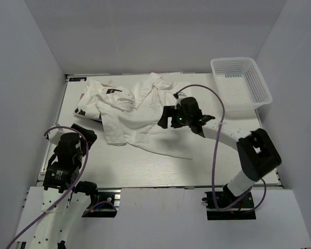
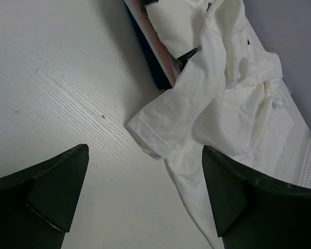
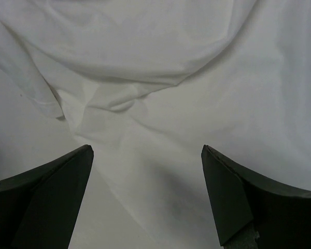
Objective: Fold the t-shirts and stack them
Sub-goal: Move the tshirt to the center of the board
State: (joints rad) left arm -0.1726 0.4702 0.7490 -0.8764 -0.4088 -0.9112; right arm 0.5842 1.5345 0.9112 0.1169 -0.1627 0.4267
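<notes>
Well under way, I judge: one loose white shirt lies crumpled, partly over a stack of folded shirts [image 1: 125,116] at the far left of the surface [image 1: 207,166]. My right claw [image 3: 145,149] hangs spread and empty over the loose shirt. My left claw [image 2: 145,148], also spread, sits near the left edge.

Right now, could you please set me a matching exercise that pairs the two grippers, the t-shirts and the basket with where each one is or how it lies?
Things:
1. left gripper
2. right gripper
3. t-shirts
4. basket

Places or states:
A. at the far right, apart from the cloth
B. open, directly above white cloth
C. open, over the table at the cloth's near-left edge
D. one crumpled and loose, the others folded in a stack

Pairs: 1-C; 2-B; 3-D; 4-A
</notes>
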